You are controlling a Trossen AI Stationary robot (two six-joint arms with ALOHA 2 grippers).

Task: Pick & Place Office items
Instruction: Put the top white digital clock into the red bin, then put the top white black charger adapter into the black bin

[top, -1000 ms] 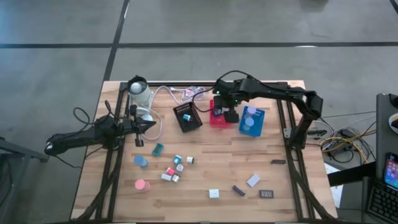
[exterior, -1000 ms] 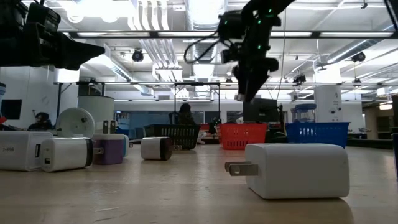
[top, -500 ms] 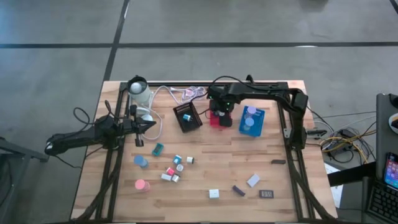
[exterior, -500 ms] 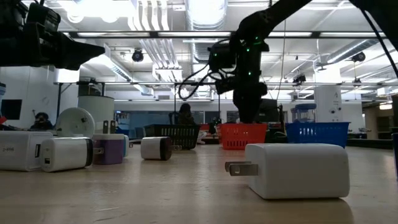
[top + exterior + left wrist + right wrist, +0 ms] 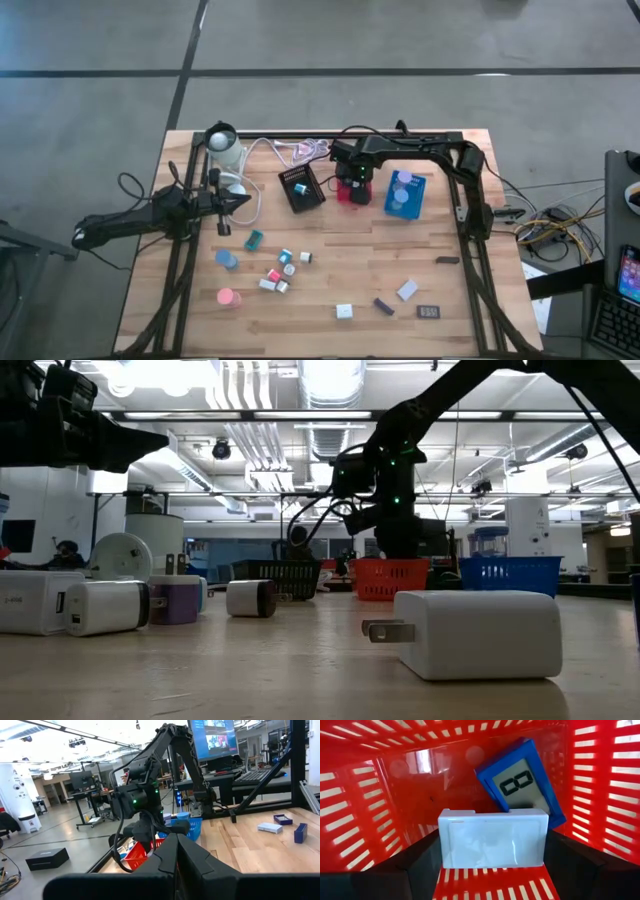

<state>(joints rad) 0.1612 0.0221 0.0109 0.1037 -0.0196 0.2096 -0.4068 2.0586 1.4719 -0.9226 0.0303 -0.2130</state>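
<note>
Table (image 5: 330, 270): wooden top; three mesh trays stand in a row at the far side, and loose office items lie scattered over the near half.
Right arm: reaches in from the right to the red tray (image 5: 350, 188), the middle one of the row, its wrist dipped into the tray.
Left arm: waits at the table's left edge, left gripper (image 5: 240, 203) with fingers clenched together on nothing.
Red tray: already holds a blue device with a grey display (image 5: 522, 782), leaning against the far wall.
Right gripper (image 5: 492, 857): fingers spread wide, grasping a white block (image 5: 493, 838) by its two short ends.
White block, position: inside the red tray, low over the floor, just in front of the blue device; contact with the floor cannot be told.
White block, orientation: long axis runs level, straight across from finger to finger; one broad face looks toward the wrist.
Step in hand: judged to be the placing stage of one item.
Next move: calls for letting go, then a straight lift clear of the tray walls and the leaning device.
</note>
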